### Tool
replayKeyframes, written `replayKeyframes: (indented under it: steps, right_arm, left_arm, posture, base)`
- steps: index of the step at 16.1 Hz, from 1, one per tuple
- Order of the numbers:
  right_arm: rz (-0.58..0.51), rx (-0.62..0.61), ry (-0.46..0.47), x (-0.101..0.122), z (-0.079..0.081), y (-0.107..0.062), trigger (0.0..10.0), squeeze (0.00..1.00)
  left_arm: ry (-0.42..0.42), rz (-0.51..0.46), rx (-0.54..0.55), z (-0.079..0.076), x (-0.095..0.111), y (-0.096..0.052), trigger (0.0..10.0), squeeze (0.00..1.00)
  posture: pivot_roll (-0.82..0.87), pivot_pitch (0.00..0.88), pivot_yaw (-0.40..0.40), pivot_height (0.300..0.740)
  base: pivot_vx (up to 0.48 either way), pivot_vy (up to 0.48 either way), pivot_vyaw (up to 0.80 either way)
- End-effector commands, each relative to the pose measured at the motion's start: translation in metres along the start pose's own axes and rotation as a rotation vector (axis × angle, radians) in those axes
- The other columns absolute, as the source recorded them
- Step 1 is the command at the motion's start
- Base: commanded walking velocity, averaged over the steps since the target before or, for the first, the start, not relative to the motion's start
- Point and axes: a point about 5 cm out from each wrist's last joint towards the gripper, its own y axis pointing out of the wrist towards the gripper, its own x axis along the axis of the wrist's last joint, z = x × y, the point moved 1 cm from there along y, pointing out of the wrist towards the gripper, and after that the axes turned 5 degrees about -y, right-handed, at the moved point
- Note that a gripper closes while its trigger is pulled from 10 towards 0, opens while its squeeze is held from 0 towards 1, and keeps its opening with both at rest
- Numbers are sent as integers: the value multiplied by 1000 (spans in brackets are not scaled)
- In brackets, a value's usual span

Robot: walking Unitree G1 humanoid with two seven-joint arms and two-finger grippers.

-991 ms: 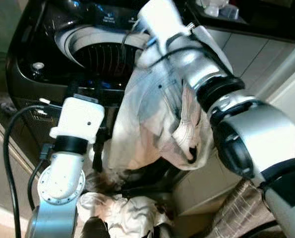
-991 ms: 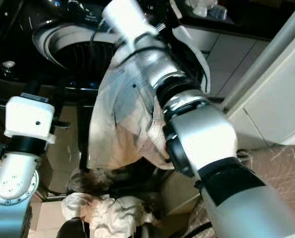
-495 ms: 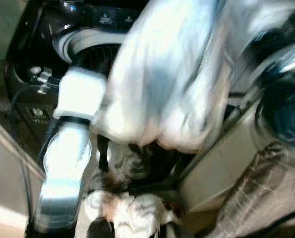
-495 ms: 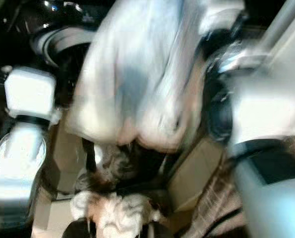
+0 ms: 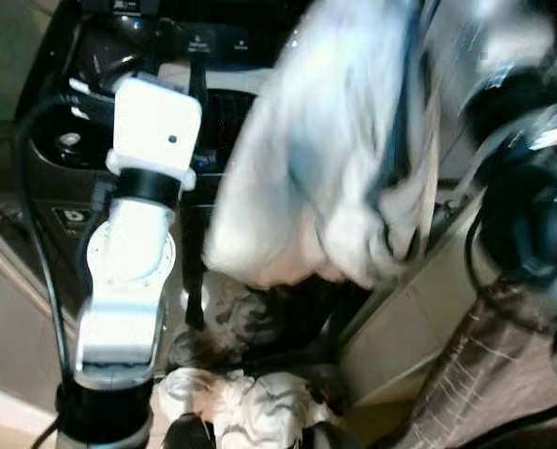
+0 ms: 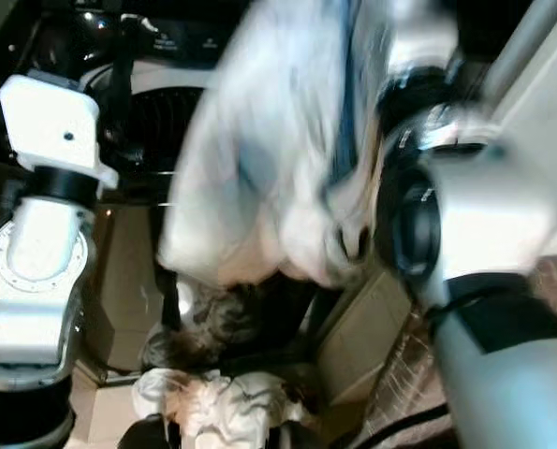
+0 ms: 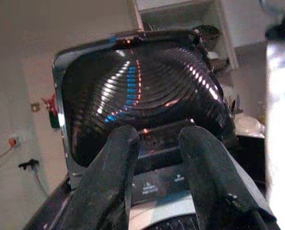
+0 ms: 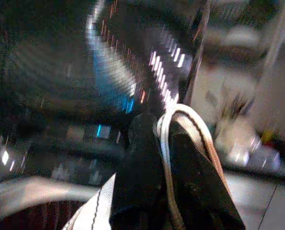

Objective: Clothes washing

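A: Start nearest the robot. What lies this side of the washing machine [image 5: 100, 103]?

B: Low down at its foot is a heap of pale laundry [image 5: 231, 407], waiting its turn. Above that heap hangs the white garment [image 5: 325, 178], blurred, held up in front of the machine and just short of the drum opening [image 6: 161, 117].

A: And who has hold of it?

B: The right gripper [image 8: 164, 143]. In the right wrist view its two black fingers are pinched tight on a fold of the cloth, with a loop of the hem standing up between them. The right arm [image 6: 465, 215] is raised high beside the machine.

A: The other one?

B: The left gripper [image 7: 154, 163] is up at the machine's front edge, fingers parted with nothing between them, pointed at the raised lid [image 7: 142, 91] behind the drum.

A: So how should the drop go?

B: My judgement: carry the garment further over the drum opening until its bulk hangs inside the rim, then lower before letting go, so the trailing tail doesn't drape over the front edge. The left gripper looks well placed to push any stray cloth in. Keep both arms away from the lid.
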Motion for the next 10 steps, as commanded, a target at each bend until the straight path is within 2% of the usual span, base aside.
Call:
replayKeyframes:
  steps: [1, 3, 4, 6, 9, 10]
  right_arm:
    - [-65, -9, -20, 13, -4, 0, 10000, 0]
    - [-21, 18, -49, -13, 3, -4, 10000, 0]
    - [-26, 40, -59, -19, 4, -7, 10000, 0]
    - [-30, 53, -68, -24, 4, -9, 10000, 0]
    - [-26, 80, -97, -30, 12, -10, 10000, 0]
    - [-32, 86, -89, -30, 13, -10, 10000, 0]
  left_arm:
    - [-5, -13, -7, -3, 2, 0, 10000, 0]
    - [-11, 5, -16, -7, -2, 0, 10000, 0]
    - [2, 26, -23, -9, -6, -1, 10000, 0]
    - [12, 45, -23, -11, -11, -3, 10000, 0]
    - [40, 69, -11, -14, -18, -4, 10000, 0]
    - [38, 72, -9, -14, -18, -5, 10000, 0]
  posture:
    - [108, 0, -112, 740]
    - [102, 0, -106, 740]
    - [101, 0, -108, 740]
    - [100, 0, -106, 740]
    - [98, 0, -107, 740]
    - [98, 0, -107, 740]
  base:
    - [0, 0, -781]
    - [0, 0, -741]
    - [0, 0, 0]
    - [0, 0, 0]
    - [0, 0, -646]
    - [0, 0, 0]
